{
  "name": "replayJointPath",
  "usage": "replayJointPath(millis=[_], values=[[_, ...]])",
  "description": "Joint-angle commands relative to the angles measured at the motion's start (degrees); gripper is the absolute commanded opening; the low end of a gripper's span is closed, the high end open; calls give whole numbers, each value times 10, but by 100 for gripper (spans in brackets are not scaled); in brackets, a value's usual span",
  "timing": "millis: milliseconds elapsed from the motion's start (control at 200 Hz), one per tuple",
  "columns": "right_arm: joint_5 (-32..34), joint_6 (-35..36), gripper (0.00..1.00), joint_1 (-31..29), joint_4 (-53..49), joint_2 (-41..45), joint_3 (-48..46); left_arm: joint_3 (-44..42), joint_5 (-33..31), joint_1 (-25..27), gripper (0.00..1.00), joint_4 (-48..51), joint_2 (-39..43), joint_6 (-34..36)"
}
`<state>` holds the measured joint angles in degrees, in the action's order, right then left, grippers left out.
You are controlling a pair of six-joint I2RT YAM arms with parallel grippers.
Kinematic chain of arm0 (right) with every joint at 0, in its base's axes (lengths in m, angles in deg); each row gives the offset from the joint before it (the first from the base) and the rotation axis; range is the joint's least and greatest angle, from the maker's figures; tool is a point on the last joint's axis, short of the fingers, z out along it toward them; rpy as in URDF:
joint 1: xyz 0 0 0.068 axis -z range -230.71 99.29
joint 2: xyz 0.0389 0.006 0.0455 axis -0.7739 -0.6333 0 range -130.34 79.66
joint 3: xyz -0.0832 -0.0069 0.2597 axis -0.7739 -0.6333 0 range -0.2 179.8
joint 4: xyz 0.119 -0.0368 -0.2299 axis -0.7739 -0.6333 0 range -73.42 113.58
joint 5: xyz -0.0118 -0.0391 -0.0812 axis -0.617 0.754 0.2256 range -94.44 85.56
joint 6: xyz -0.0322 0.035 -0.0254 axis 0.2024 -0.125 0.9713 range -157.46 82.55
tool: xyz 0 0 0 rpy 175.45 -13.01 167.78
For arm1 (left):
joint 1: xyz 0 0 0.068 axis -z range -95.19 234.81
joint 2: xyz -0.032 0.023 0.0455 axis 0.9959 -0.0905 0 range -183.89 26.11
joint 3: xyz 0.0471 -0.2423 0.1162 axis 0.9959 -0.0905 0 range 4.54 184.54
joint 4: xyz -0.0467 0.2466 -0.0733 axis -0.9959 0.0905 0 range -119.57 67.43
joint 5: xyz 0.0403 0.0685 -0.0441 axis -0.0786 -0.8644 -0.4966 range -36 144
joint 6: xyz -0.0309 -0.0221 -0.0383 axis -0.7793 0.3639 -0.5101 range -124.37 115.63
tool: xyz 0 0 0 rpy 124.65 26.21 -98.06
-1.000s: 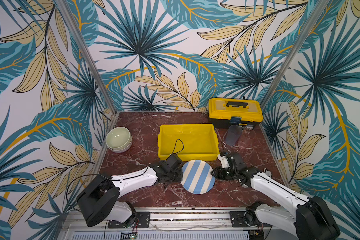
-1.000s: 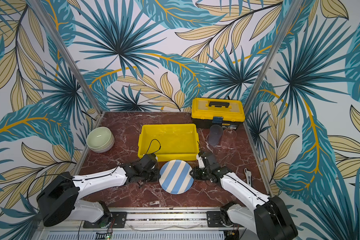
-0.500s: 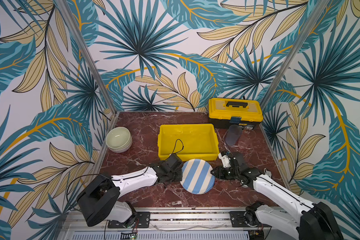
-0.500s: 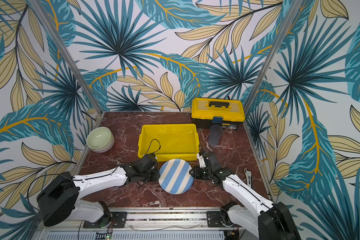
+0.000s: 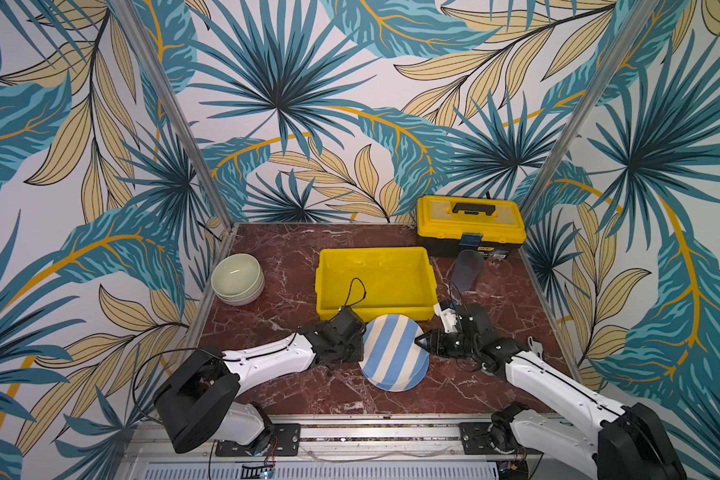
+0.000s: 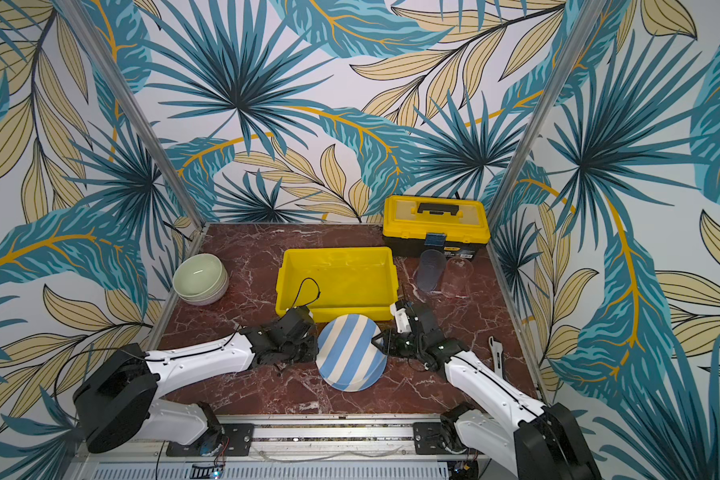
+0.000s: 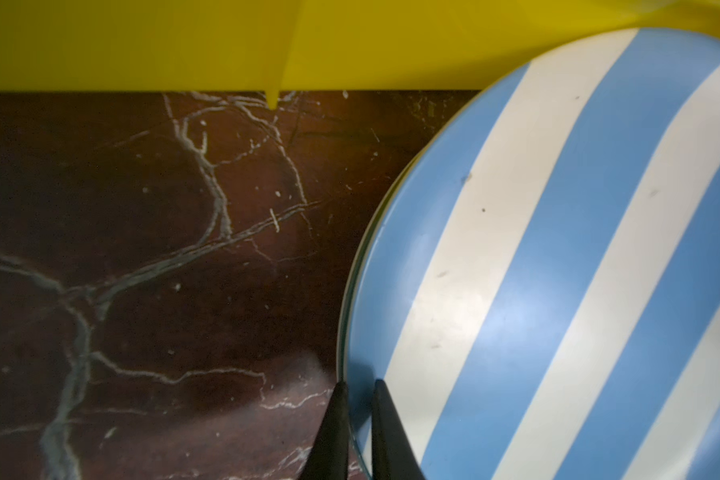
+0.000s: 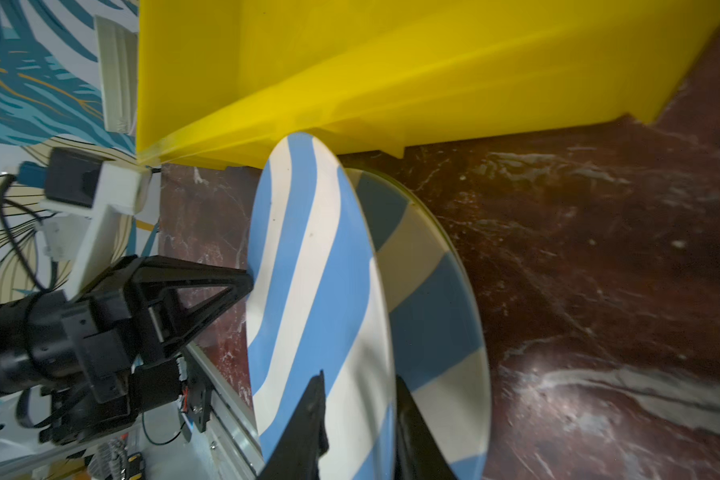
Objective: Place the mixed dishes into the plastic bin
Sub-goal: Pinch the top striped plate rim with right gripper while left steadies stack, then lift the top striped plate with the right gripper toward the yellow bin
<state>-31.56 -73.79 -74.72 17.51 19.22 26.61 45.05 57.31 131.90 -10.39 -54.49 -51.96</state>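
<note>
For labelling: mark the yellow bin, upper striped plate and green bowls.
yellow bin [image 5: 391, 278], in a top view, on its bare floor.
upper striped plate [image 5: 388, 353], in a top view, on its middle.
green bowls [image 5: 237, 271], in a top view, inside the top bowl.

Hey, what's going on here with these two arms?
Both arms are working on the upper striped plate of a stack of two, in front of the yellow bin. The left end effector pinches one rim; the right end effector straddles the opposite rim. It sits tilted off the lower plate. The bin is empty; bowls and tumblers sit untouched.
</note>
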Motion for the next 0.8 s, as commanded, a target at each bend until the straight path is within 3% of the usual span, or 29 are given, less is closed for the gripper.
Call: replayJointPath(millis=[0, 350, 796], values=[[-46, -26, 26, -5, 61, 8, -13, -8, 15, 5, 13, -19, 16, 1], [-16, -12, 19, -6, 36, -6, -9, -12, 7, 5, 13, -19, 32, -1], [-64, -9, 4, -6, 50, -18, -2, 21, 7, 5, 18, 31, 74, 11]])
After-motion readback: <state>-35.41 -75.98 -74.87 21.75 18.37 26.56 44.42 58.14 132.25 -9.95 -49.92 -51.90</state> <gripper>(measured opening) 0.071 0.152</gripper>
